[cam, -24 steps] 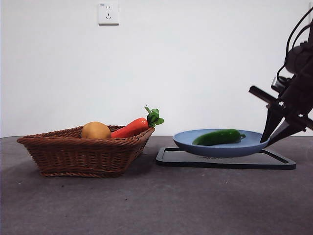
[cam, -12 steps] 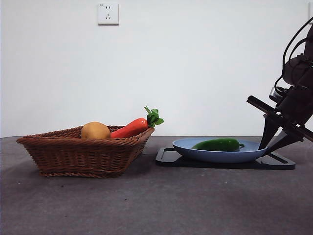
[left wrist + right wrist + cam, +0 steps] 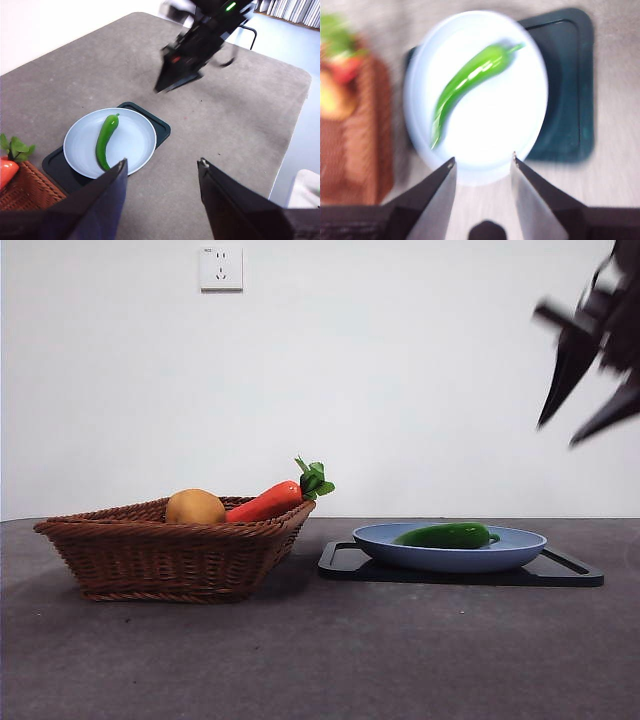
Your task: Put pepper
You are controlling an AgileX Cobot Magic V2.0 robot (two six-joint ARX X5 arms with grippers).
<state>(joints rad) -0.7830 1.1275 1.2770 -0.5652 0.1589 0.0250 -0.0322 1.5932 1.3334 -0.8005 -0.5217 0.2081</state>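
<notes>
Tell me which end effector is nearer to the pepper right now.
Right, as far as the views show. The right end effector hangs open in the air above and beside the pepper on the blue plate. The left end effector, open too, views it from farther back.

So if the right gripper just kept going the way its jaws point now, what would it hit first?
Probably the near rim of the blue plate, short of the pepper. The right gripper is open and empty, hanging high above the plate; the picture is blurred, so the exact line is uncertain.
</notes>
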